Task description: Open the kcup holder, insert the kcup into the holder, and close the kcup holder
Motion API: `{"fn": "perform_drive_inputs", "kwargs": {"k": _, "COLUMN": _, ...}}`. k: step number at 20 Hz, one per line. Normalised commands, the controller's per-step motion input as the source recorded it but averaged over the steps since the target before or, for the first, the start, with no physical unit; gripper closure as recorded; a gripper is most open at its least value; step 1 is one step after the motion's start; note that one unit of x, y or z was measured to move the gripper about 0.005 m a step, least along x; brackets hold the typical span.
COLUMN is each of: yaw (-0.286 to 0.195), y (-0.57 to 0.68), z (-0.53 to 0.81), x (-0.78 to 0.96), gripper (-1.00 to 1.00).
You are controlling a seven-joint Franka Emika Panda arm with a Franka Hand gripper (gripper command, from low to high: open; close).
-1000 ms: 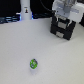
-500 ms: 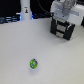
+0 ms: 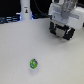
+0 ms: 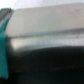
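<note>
- Pale and bare, the worktop [image 3: 20, 47] fills most of the exterior view, with a dark background strip along the far edge.
- At the far side toward the exterior view's right, the end effector [image 3: 63, 33] hangs under the white arm, its dark fingers [image 3: 56, 31] spread apart with a gap between them, so it is open and grips nothing.
- Just behind and around the fingers sits the black kcup holder [image 3: 66, 34]; the arm covers much of it, and whether they touch cannot be told.
- The wrist view shows only a blurred grey and dark surface with a teal strip [image 4: 3, 45] at one edge; nothing there is clear enough to name.
- Well apart, near the front of the worktop, the kcup [image 3: 34, 64] stands alone, green top showing.
- A white bottle-like post [image 3: 25, 10] stands at the far edge toward the exterior view's left, clear of both arm and cup.
</note>
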Motion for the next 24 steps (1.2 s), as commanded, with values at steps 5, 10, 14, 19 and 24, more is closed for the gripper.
{"fn": "perform_drive_inputs", "kwargs": {"k": 5, "yaw": -0.085, "y": -0.27, "z": 0.20, "x": 0.94, "gripper": 1.00}}
{"fn": "perform_drive_inputs", "kwargs": {"k": 10, "yaw": -0.091, "y": -0.30, "z": 0.20, "x": 0.93, "gripper": 1.00}}
{"fn": "perform_drive_inputs", "kwargs": {"k": 14, "yaw": -0.093, "y": -0.32, "z": 0.19, "x": 0.92, "gripper": 1.00}}
{"fn": "perform_drive_inputs", "kwargs": {"k": 19, "yaw": -0.091, "y": -0.35, "z": 0.17, "x": 0.91, "gripper": 1.00}}
{"fn": "perform_drive_inputs", "kwargs": {"k": 24, "yaw": -0.088, "y": -0.38, "z": 0.16, "x": 0.88, "gripper": 1.00}}
